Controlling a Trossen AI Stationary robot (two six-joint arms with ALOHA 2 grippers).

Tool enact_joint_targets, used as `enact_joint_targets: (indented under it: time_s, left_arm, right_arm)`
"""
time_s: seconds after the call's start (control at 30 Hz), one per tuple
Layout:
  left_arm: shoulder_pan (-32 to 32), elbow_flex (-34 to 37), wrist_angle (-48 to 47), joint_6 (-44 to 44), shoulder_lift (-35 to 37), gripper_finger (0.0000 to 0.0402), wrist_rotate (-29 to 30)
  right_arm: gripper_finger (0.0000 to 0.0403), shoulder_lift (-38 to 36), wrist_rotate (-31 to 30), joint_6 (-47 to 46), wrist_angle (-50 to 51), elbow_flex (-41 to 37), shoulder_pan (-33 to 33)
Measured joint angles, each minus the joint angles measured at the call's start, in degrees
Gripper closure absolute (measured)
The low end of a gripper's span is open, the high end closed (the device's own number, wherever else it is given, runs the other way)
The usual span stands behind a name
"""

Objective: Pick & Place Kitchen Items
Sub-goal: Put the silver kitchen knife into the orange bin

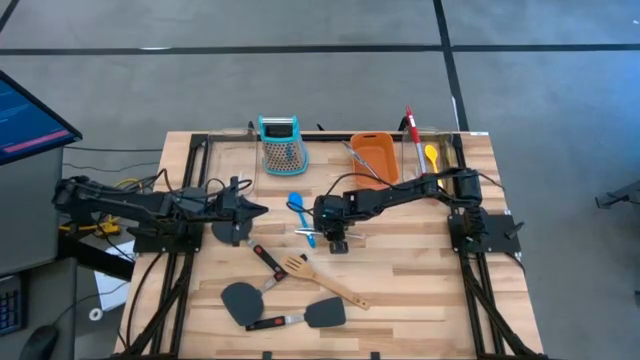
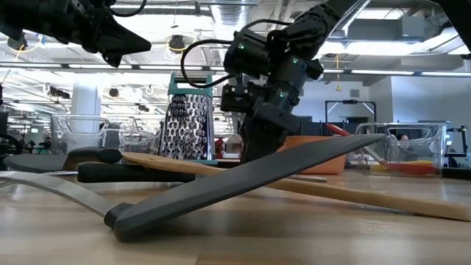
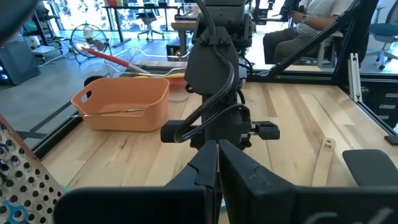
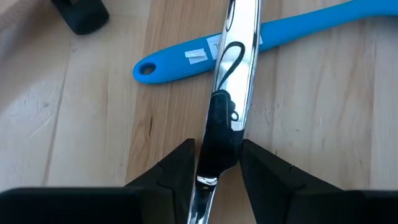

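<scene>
While the left gripper hangs over the table's left side with its 2 fingers pressed together and nothing between them, the right gripper is down at mid-table. Seen from its wrist, its 2 fingers straddle a silver metal utensil handle that lies across the blue spoon; whether they already pinch it cannot be told. From above, the blue spoon lies just left of that gripper. Nearer the front edge lie the wooden slotted turner and 3 black spatulas, close together, some overlapping. At the far edge, the box grater stands left of the orange tub, beside which a yellow spoon and a red-handled utensil rest in a clear bin.
</scene>
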State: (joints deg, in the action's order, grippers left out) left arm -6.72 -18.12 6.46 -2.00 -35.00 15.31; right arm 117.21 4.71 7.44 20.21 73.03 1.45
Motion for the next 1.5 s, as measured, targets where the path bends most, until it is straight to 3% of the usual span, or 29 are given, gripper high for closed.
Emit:
enact_joint_targets:
  time_s: [0.37,1.5]
  left_arm:
    - [0.0,0.0,0.0,0.0,0.0,0.04,0.2]
    - [0.0,0.0,0.0,0.0,0.0,0.04,0.0]
  right_arm:
    - [0.0342,0.0,-0.1,-0.1,0.2,0.0,0.0]
    - [0.0342,0.1,-0.1,-1.1,0.0,-0.2,0.0]
